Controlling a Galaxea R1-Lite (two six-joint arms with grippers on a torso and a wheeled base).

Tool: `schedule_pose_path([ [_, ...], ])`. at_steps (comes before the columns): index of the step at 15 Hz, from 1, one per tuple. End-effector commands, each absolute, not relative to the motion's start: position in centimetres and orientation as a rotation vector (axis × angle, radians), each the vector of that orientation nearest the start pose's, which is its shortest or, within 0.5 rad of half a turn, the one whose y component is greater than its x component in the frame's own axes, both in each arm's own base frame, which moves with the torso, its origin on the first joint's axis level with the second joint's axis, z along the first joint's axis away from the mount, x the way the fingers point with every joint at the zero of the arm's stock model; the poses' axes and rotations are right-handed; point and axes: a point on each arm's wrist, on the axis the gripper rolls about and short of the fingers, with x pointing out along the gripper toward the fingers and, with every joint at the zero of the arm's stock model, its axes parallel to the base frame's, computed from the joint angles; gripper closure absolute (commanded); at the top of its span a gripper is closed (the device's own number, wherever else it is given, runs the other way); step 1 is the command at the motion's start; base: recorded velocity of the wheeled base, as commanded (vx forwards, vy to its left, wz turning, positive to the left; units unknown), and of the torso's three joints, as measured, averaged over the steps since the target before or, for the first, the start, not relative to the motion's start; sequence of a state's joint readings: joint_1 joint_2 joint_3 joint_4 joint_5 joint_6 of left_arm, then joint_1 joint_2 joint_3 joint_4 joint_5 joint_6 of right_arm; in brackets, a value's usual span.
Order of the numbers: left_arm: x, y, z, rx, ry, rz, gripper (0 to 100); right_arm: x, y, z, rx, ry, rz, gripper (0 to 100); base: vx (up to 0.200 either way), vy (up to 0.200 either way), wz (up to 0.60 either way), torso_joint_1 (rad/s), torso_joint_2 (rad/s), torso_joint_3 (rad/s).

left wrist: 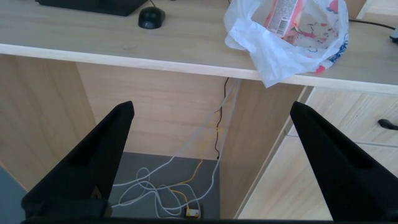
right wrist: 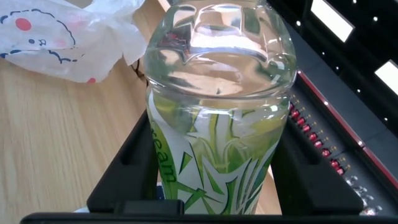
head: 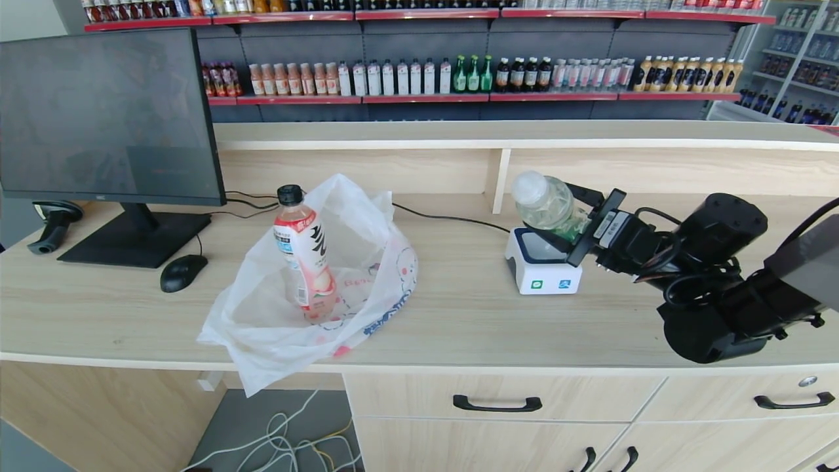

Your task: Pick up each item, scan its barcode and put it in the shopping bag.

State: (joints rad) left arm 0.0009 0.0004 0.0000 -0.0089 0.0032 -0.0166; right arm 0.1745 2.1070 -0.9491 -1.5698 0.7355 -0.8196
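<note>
Plastic and clear, the green-labelled bottle is clamped in my right jaws, which press on its label from both sides. I hold it just above the white box scanner on the pale wooden worktop. I judge this is so the barcode faces the reader's window, though I cannot see the code itself. Its long axis lies tilted: the white cap points away from my wrist toward 10 o'clock in the head view, and the base end is hidden behind my jaws. At 9 o'clock from the scanner, well apart, the white translucent plastic shopping bag lies open. A pink-labelled, black-capped bottle stands a little tilted inside it, propping the mouth wide. My left jaws hang wide apart, holding nothing, short of the worktop's front edge.
</note>
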Motion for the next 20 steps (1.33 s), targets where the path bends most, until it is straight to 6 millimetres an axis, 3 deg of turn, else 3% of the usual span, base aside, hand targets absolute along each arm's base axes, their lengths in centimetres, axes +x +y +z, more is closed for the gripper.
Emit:
schedule_pose_path([
  [1, -2.3, 0.0, 7.6, -0.017, -0.008, 0.005, 0, 37.0, 8.3, 16.9, -0.869, -0.767, 0.685, 100, 0.0, 0.0, 0.0, 0.0, 0.0, 0.0],
  [5, -2.3, 0.0, 7.6, -0.018, -0.008, 0.006, 0, 36.0, 8.0, 17.4, -0.864, -0.761, 0.685, 100, 0.0, 0.0, 0.0, 0.0, 0.0, 0.0],
  [9, -2.3, 0.0, 7.6, -0.018, -0.008, 0.006, 0, 33.4, 7.5, 19.5, -0.812, -0.745, 0.636, 100, 0.0, 0.0, 0.0, 0.0, 0.0, 0.0],
  [15, -2.3, 0.0, 7.6, -0.018, -0.008, 0.006, 0, 29.4, 6.4, 21.3, -0.626, -0.643, 0.518, 100, 0.0, 0.0, 0.0, 0.0, 0.0, 0.0],
  [20, -2.3, 0.0, 7.6, -0.017, -0.006, 0.006, 0, 28.8, 6.1, 21.9, -0.405, -0.576, 0.472, 100, 0.0, 0.0, 0.0, 0.0, 0.0, 0.0],
])
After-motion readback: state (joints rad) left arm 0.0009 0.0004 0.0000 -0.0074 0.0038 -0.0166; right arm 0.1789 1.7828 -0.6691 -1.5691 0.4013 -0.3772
